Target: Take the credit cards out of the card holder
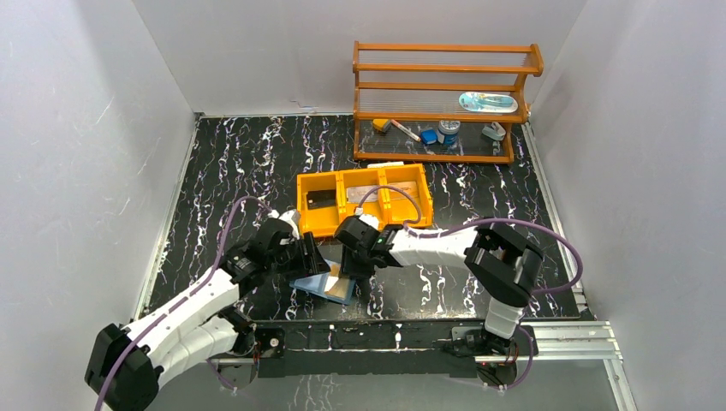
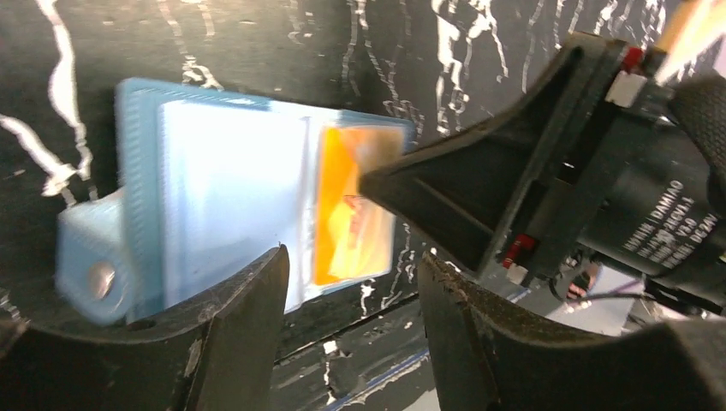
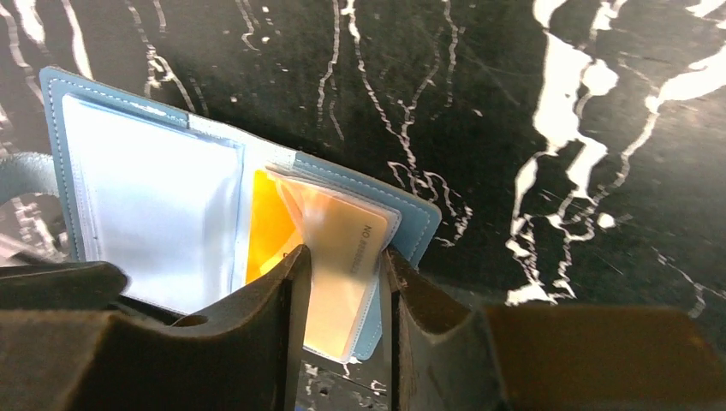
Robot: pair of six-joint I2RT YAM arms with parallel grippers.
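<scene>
Right gripper [image 3: 342,261] straddled a sleeved card [image 3: 344,227] raised from the open card holder [image 3: 145,188]; whether it pinched could not be determined. Left gripper [image 2: 353,257] hung open over the holder's edge. Overhead, the arms hid part of the holder, which lay on the black marbled table [image 1: 240,163] before an orange tray [image 1: 364,201]. Only the wrist views showed the orange card [image 3: 270,227] in its slot.

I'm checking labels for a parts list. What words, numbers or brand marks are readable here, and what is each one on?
"DAMIAO": on the black motor of the right arm, left wrist view; the smaller lines beneath it are too blurred to read.
"NO": on the card in a clear sleeve of the wallet; the characters after it are blurred.
Things on the shelf: any print is too small to read.
</scene>
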